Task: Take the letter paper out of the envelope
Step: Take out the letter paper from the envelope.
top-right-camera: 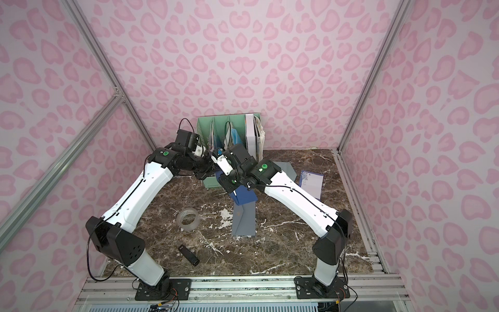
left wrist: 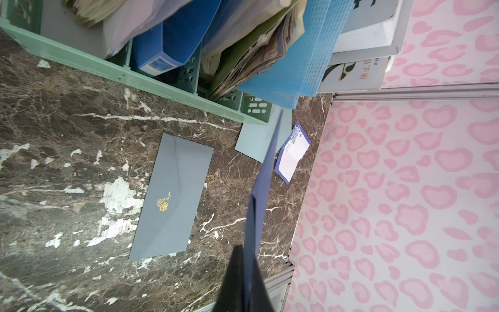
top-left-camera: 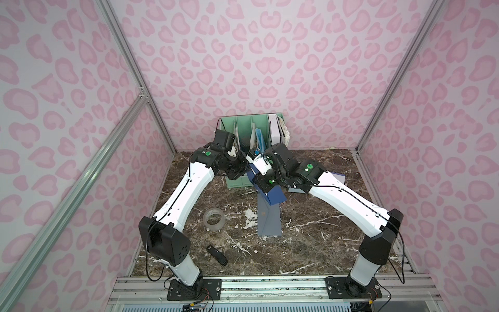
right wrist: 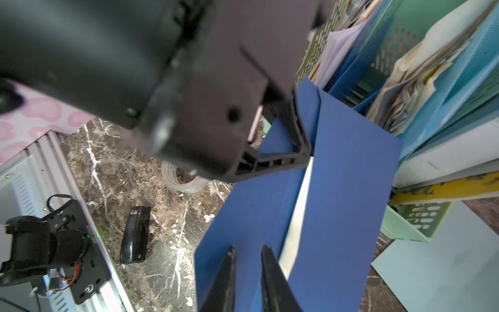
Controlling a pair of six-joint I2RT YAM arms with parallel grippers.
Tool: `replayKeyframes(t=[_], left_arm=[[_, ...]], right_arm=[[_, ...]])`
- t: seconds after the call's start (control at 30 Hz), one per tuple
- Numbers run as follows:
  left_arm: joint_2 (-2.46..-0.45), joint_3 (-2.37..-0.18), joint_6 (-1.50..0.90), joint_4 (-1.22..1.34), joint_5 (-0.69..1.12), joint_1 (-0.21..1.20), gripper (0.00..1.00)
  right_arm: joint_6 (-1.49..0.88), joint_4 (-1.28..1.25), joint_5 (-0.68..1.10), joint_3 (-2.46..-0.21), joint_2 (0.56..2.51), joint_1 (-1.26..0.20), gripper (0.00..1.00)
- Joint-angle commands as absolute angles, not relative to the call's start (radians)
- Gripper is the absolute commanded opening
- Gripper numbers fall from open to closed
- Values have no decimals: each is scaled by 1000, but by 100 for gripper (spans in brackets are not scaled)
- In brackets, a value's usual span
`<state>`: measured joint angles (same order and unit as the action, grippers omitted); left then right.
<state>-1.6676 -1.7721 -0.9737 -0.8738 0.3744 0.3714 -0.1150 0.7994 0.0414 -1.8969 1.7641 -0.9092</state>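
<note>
1. At the back of the marble-patterned bench (top-left-camera: 310, 243), against a pink spotted wall, we see a mint green file rack (top-left-camera: 226, 124).
2. Its upright compartments hold a dark blue folder (left wrist: 172, 40), a worn bundle of papers (left wrist: 256, 54), a light blue mesh pouch (left wrist: 310, 54) and a white binder (top-left-camera: 275, 129).
3. A dark blue envelope (right wrist: 351, 189) is held in the air just in front of the rack, between the two arms and above the bench.
4. Its mouth gapes, and inside we see a narrow white strip of letter paper (right wrist: 299, 210), not yet out.
5. The left tool (right wrist: 305, 151) is pinched shut on one edge of this envelope.
6. The right tool (right wrist: 248, 248) sits in front of the envelope's face, its two fingers a narrow gap apart, with nothing visible between them.
7. The envelope is long, rectangular and a deep matte blue. The left wrist view shows it edge-on as a thin blue blade.
8. On the bench beneath it a grey-blue envelope (left wrist: 172, 194) with a small gold rose lies flat.
9. A pale envelope (left wrist: 253, 140) and a sheet with a blue flower border (left wrist: 293, 154) lie near the right wall.
10. A clear tape roll (top-left-camera: 213, 219) and a black stapler (top-left-camera: 216, 254) lie nearer the arm bases.
</note>
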Motion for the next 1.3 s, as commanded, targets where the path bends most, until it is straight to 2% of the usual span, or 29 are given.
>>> replayKeyframes(t=[0.0,0.4,0.8,1.27], left_arm=[[-1660,-1768,-998,-836,404,371,0],[-1657,-1759,-1041,-819,425,371,0],[-1648,-1757,-1057,-823,426,371,0],[-1640,-1760,-1060,-823,427,371,0]], right_arm=[[-87,821,-3,-1891,1761,-918,21],[-97,823,-110,-1860,1770,-920,22],[-102,857,-131,-1883,1813,-918,23],[-109,910,-161,-1859,1810,-919,14]])
